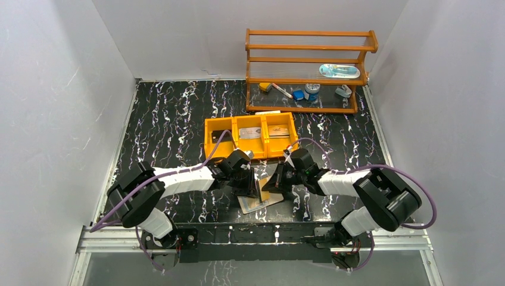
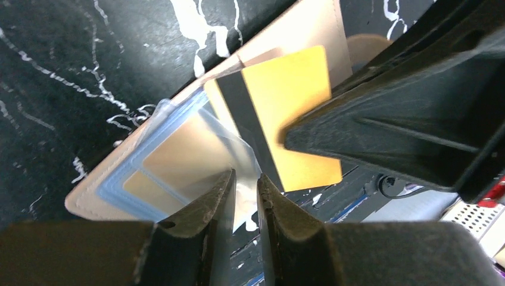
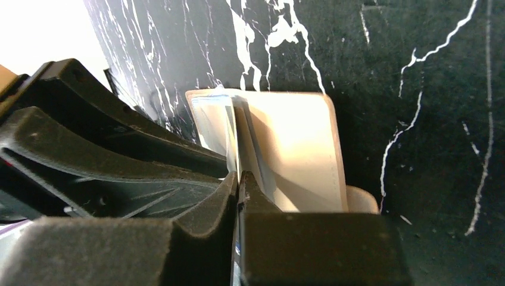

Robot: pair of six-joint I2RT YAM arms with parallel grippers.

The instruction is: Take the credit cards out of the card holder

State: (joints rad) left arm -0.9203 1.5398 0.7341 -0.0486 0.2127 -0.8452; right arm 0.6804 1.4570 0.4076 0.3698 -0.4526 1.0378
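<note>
The right fingers (image 3: 208, 196) clench a yellow credit card (image 2: 286, 89). The left fingers (image 2: 211, 205) pinch the open card holder's (image 2: 309, 27) clear sleeve.

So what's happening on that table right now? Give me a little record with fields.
surface: black marbled table
card holder: lying open between the two arms
orange card: raised over the holder, black stripe showing
right fingers: closed on the orange card
left fingers: nearly closed at the holder's clear pocket; grip unclear
orange tray: behind the arms, flat cards in all three compartments
</note>
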